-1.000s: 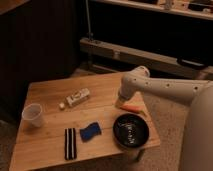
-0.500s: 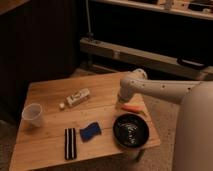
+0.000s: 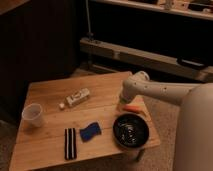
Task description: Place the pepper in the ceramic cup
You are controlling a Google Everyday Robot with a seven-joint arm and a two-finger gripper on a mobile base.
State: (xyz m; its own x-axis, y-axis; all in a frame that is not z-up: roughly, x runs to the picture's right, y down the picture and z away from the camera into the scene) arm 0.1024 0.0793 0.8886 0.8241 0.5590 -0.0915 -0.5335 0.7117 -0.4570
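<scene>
Change is slight: the slender orange-red pepper (image 3: pixel 134 108) lies where it lay a second ago, flat on the light wooden table (image 3: pixel 50 90) near its right edge, just behind the wide dark glossy bowl (image 3: pixel 130 131). The white arm has shifted only a little, and its gripper (image 3: pixel 121 104) hangs low just beside the pepper's left end. Read that as an approach, not a pick: nothing is lifted yet. You cannot tell whether the gripper is spread or closed, nor whether it touches the pepper. The small white ceramic cup (image 3: pixel 32 114) stands well apart, by the table's left edge.
</scene>
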